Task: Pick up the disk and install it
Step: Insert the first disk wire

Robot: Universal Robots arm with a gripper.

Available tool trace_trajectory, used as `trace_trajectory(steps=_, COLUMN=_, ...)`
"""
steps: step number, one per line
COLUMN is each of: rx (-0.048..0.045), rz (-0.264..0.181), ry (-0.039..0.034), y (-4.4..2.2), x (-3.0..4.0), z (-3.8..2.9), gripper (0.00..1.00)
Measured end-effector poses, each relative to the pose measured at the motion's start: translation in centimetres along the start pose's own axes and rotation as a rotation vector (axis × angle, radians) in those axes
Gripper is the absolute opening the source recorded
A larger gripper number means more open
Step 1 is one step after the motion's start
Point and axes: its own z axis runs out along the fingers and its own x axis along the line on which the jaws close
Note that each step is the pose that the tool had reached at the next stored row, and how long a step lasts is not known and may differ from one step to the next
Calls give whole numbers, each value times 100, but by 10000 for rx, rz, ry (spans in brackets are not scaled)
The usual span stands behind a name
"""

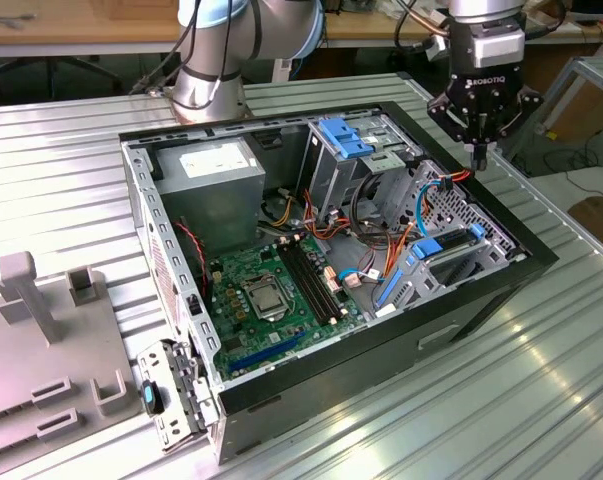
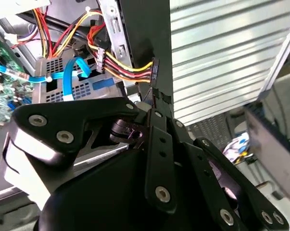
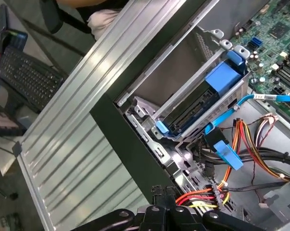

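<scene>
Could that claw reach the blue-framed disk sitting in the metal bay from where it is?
Probably yes. The gripper hangs over the open computer case, close to the disk, whose blue-framed edge shows uncovered in its metal bay. The thin blue cables beside it might snag.

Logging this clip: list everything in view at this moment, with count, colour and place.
computer case: one, black, open, on the table.
table: one, silver ribbed metal.
motherboard: one, green, case floor.
power supply: one, grey, case's far corner.
disk: one, dark grey in blue frame, inside the metal bay.
cables: several, red, yellow, black, beside the bay.
fixture: one, grey, exterior view's left.
arm: one, silver-grey, behind the case.
hand: one, black, shut, empty, above the case's edge at the exterior view's right.
</scene>
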Motion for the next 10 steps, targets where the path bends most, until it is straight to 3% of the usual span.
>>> trace_trajectory(steps=3, rx=152, rz=-348, ry=25, y=-32, x=-24, z=-15, gripper=11)
trace_trajectory(steps=4, rx=109, rz=-398, ry=-42, y=-67, x=-51, z=-32, gripper=11)
trace_trajectory(steps=6, rx=23, rz=-459, ry=-109, y=-120, x=-94, z=-53, gripper=11)
trace_trajectory(steps=8, rx=-52, rz=-506, ry=-115, y=-155, x=-124, z=-62, gripper=11)
trace_trajectory(steps=10, rx=-276, rz=-613, ry=-45, y=-174, x=-138, z=-70, gripper=11)
